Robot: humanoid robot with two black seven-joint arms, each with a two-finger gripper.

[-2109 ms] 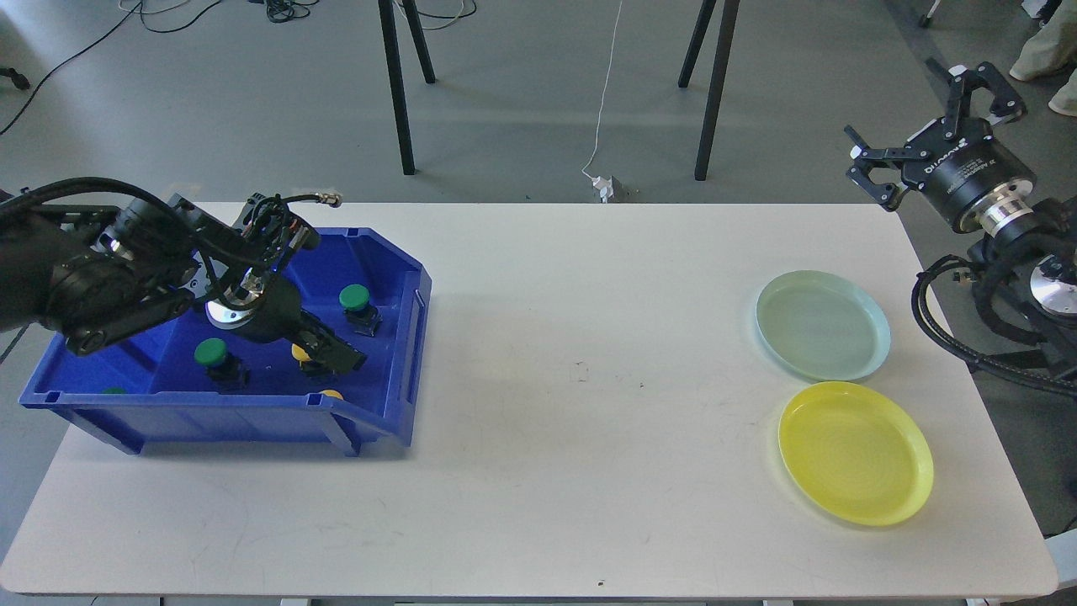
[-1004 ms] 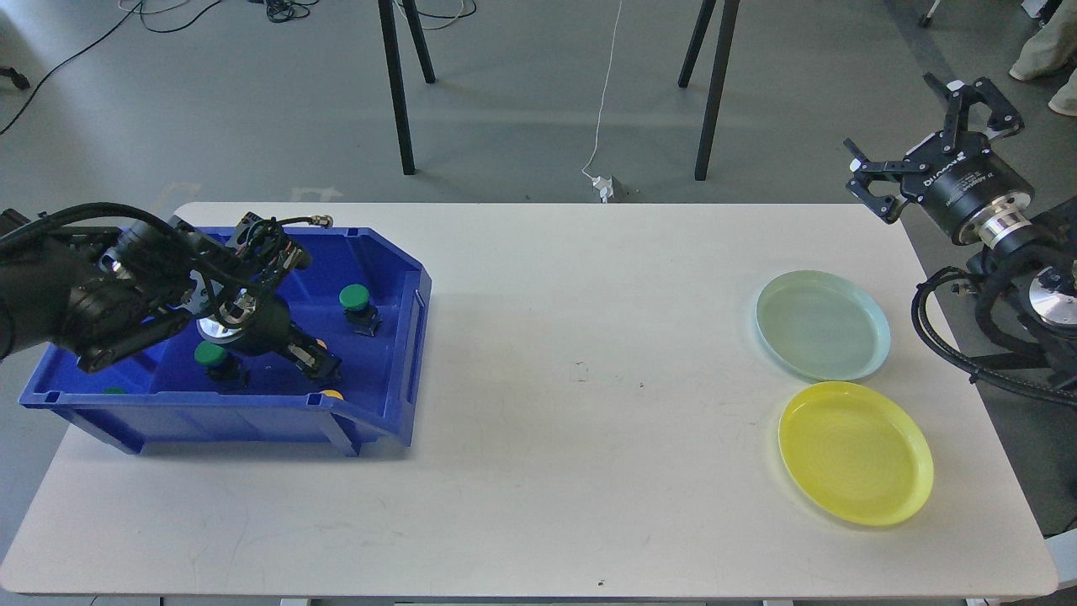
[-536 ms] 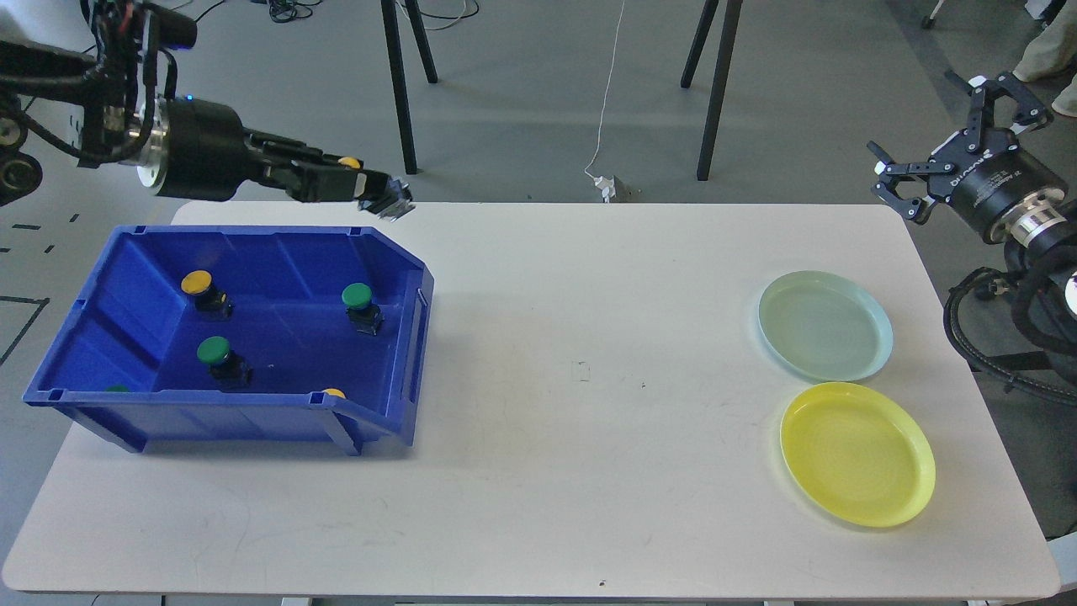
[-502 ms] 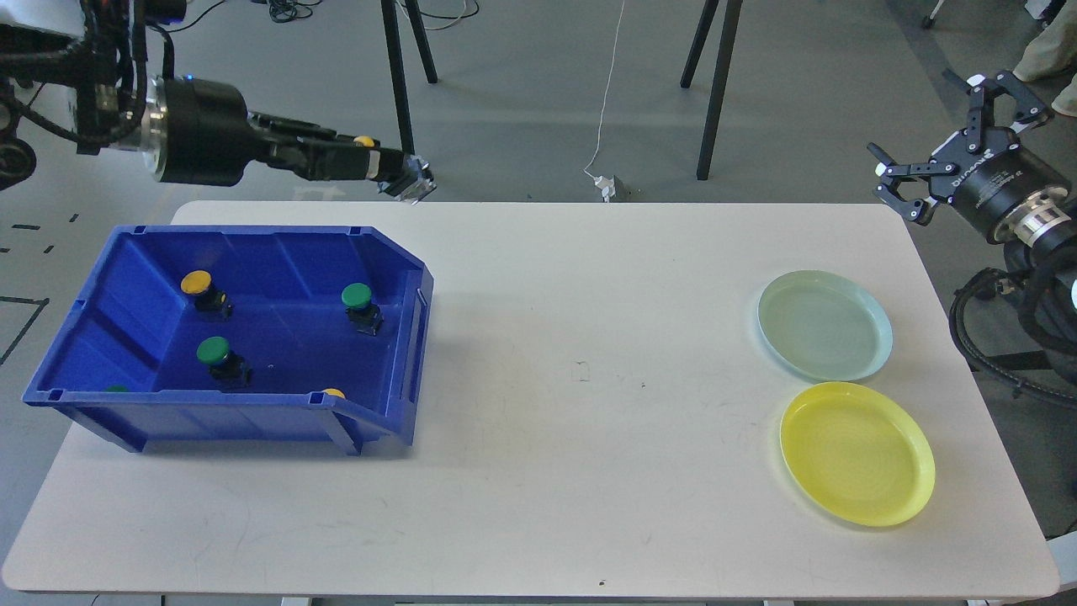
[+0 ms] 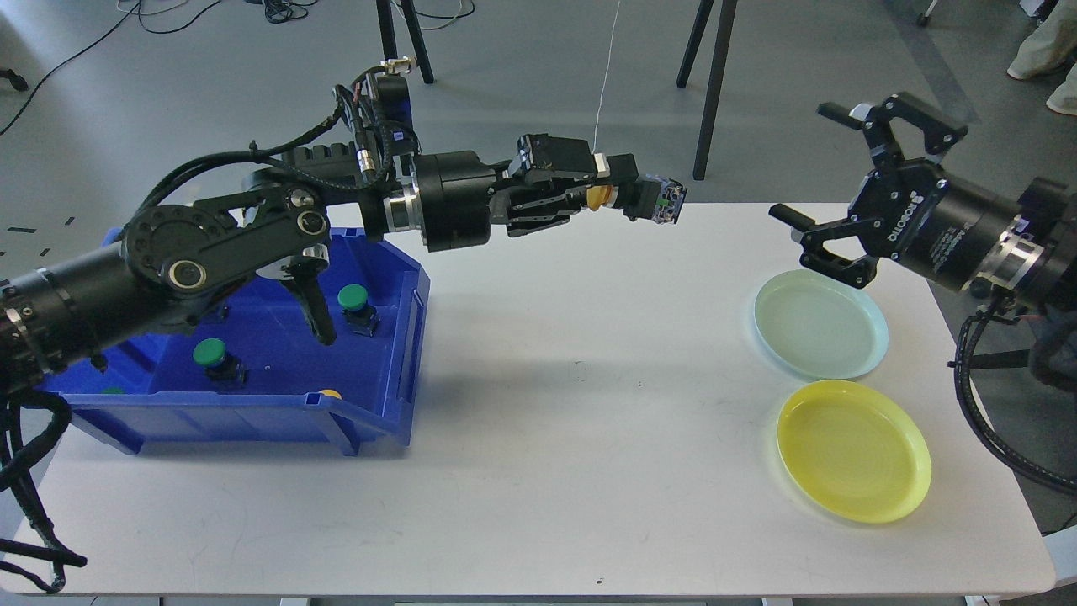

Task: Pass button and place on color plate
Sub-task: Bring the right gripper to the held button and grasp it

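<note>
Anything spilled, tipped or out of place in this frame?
Nothing stands out. The left gripper holds a yellow button in mid-air, the right gripper is open, both plates are bare, and the other buttons sit inside the blue bin.

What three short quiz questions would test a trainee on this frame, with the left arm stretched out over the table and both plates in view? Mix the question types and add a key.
1. True or false: the left gripper is shut on a yellow button.
2. Which plate lies nearer the robot: A) the pale green plate, B) the yellow plate?
3. Fill in: the right gripper is ____, holding nothing.

Key
1. True. It holds the button above the white table, between the blue bin and the plates.
2. B. Both plates have nothing on them.
3. Open, with its fingers spread and turned toward the left gripper.
</note>
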